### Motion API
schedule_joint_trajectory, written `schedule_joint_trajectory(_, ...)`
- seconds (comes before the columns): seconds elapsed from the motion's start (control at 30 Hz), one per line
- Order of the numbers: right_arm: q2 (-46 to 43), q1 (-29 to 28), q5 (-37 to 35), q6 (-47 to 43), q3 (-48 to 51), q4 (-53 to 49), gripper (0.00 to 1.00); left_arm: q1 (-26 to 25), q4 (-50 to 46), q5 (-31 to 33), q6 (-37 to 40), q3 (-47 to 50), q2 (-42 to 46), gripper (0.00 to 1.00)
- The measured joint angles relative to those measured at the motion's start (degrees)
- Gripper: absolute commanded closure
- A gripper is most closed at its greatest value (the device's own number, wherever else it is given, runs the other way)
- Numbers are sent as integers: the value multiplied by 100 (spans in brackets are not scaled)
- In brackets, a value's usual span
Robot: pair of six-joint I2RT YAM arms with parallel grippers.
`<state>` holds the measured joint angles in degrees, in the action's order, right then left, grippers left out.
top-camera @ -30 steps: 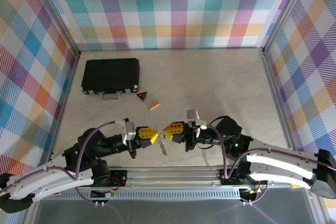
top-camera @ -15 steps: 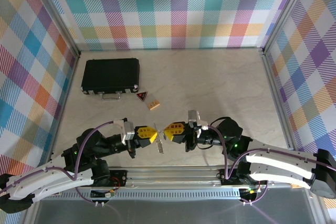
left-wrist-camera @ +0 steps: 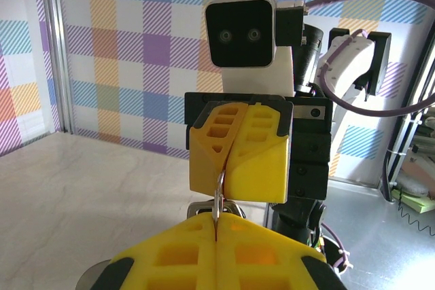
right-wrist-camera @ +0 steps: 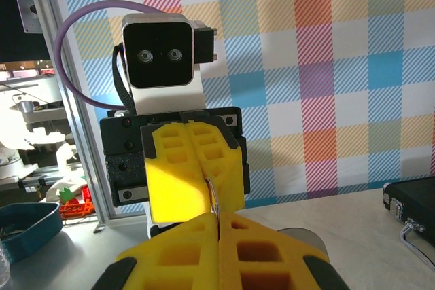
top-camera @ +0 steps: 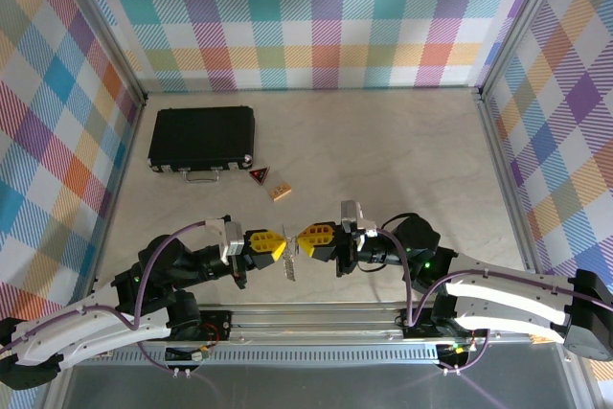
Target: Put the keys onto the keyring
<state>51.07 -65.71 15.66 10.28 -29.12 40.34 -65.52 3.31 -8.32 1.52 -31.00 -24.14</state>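
nearest me, just ahead of the arm bases, the left hand (top-camera: 284,245) and the right hand (top-camera: 304,238) meet tip to tip above the tabletop (top-camera: 402,160). both have their yellow fingers pressed together, and each is clamped on the same thin silver wire loop (left-wrist-camera: 219,198). from either wrist camera the wire runs out of one hand's closed seam straight into the other's.

the keys (top-camera: 291,267) hang from that wire in the small gap between the hands, clear of the tabletop. they are a little cluster of flat, silver-grey metal pieces, dangling downward. they are too small from above for me to count them or see their teeth.

as for progress, i'd judge the work is in its fiddly middle or late part. the bunch is lifted, shared between both hands and held taut, as you would for threading. i cannot tell whether a key is being worked on at this instant, or whether every key is on. what seems left is to finish any threading and let go.

further back lie a small tan wooden block (top-camera: 280,193), a red-and-black triangular tag (top-camera: 259,176) just beyond it, and a closed black case (top-camera: 203,136) at the far left, all well apart from the hands.
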Motion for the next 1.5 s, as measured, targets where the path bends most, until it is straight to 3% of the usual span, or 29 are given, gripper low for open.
schedule_joint_trajectory(1.5,160,0,179,-39,0,101,100,0,-122,0,0,-2,0,100)
